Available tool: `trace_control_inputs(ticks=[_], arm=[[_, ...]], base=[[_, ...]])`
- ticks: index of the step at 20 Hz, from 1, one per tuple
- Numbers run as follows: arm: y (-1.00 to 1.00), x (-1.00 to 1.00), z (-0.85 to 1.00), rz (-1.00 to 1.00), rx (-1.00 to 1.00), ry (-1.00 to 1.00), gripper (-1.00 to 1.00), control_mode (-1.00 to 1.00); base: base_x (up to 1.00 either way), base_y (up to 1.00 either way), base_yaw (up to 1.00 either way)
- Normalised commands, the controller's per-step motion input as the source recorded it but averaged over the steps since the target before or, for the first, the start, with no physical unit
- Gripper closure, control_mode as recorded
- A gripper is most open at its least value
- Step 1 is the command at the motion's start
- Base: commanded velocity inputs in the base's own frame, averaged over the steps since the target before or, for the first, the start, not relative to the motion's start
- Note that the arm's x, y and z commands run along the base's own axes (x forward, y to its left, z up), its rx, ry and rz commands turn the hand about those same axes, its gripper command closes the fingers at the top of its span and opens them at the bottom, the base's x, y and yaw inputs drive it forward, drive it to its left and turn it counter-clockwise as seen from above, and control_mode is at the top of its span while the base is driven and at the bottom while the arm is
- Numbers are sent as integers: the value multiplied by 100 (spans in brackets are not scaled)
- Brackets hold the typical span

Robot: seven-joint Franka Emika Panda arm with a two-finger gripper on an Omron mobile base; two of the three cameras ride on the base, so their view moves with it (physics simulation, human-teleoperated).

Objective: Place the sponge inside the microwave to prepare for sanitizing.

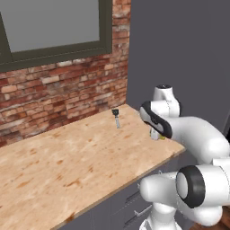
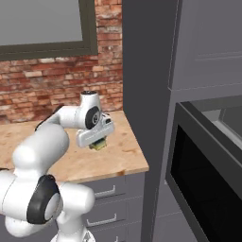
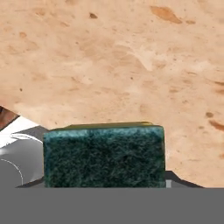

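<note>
Right base view: gripper (image 2: 99, 143) hangs just above the wooden surface (image 2: 118, 160), near its right end and not far from the front edge. Fingers are pinching the sponge (image 2: 99, 144), which shows yellow-green just beneath the hand, apparently off the wood or barely above it. Beyond the fingers to the right, the surface stops against a tall dark grey cabinet wall (image 2: 142, 71); that panel stands between the hand and the microwave (image 2: 203, 175). The microwave's door, black-windowed, is swung open toward the viewer, with the pale interior glimpsed behind its top edge.

Hand view: sponge (image 3: 104, 155) sits close below the camera, green scouring face up, a thin yellow rim at the far edge. Bare wood lies ahead of it, open and unobstructed.

Left base view: a small dark-headed utensil (image 1: 116, 117) lies behind the gripper (image 1: 157, 134), toward the brick wall (image 1: 63, 94), well apart from the fingers. Wide open wood spreads leftward.
</note>
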Motion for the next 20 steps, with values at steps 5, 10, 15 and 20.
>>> trace_control_inputs(ticks=[5,10,15,20], arm=[[-2,-79,55,-50,20,-3,100,-100],[4,-72,59,-56,6,2,100,-100],[0,-6,56,-60,-8,15,100,-100],[0,-17,1,-42,-11,4,100,-100]], base=[[0,0,0],[0,0,0],[0,0,0],[0,0,0]])
